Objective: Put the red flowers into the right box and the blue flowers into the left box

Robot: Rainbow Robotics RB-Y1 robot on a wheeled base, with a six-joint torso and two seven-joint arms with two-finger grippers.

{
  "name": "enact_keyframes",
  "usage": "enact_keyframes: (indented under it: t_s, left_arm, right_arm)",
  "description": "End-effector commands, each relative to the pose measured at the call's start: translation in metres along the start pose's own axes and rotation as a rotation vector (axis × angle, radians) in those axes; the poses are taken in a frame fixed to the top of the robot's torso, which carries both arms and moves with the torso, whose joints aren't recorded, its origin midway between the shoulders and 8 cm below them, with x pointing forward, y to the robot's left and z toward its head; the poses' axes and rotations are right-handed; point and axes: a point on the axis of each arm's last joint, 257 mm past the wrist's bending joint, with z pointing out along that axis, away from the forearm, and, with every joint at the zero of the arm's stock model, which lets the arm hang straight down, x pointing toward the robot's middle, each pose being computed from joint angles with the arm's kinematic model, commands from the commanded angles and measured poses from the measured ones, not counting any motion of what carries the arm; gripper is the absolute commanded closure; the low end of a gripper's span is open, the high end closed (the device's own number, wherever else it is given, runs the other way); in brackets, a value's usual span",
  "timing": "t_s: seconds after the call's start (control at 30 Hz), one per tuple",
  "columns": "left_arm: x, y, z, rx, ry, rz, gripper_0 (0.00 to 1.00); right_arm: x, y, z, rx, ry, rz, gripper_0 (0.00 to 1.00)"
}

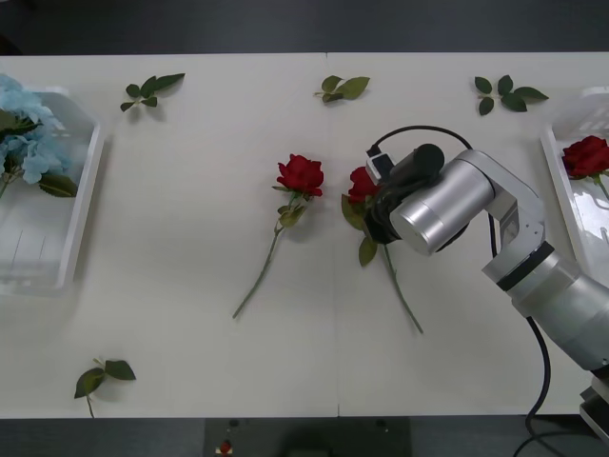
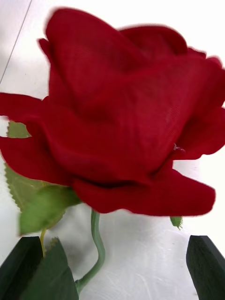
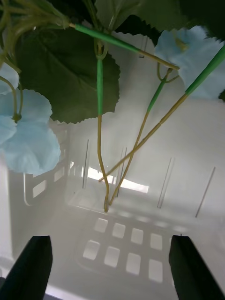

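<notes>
The left box (image 1: 81,205) holds blue flowers (image 1: 27,133); the right box (image 1: 569,205) holds one red rose (image 1: 585,155). Both grippers gape wide — the right gripper (image 2: 112,267) over a table rose (image 1: 362,184), the left gripper (image 3: 110,267) inside its box.

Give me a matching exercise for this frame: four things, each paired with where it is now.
1. blue flowers
2. rose with the bare stem
3. right pincer
4. rose at the far right

a. in the right box
b. in the left box
c. open at a rose mid-table
d. lying alone on the table

Pairs: 1-b, 2-d, 3-c, 4-a
</notes>
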Motion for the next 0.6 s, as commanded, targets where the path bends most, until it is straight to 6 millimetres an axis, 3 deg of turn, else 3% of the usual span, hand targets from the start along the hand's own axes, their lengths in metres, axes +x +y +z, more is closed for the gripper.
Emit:
enact_keyframes:
  t_s: [0.03,0.17,0.3,0.43,0.6]
  left_arm:
    - [-0.007,0.019,-0.043,0.005,-0.026,0.071,0.0]
    - [-0.001,0.014,-0.069,0.051,-0.012,0.093,0.0]
    - [0.006,-0.005,-0.086,0.128,0.005,0.115,0.0]
    - [0.012,-0.033,-0.096,0.242,0.017,0.141,0.0]
    - [0.01,-0.087,-0.104,0.442,-0.015,0.193,0.0]
  right_arm:
    - [-0.013,0.014,-0.003,-0.029,-0.029,0.041,0.12]
    - [-0.014,0.019,-0.002,-0.042,-0.033,0.05,0.14]
    - [-0.014,0.021,0.001,-0.047,-0.033,0.055,0.15]
    - [-0.015,0.025,0.004,-0.052,-0.029,0.055,0.18]
    - [-0.017,0.028,0.009,-0.057,-0.028,0.057,0.35]
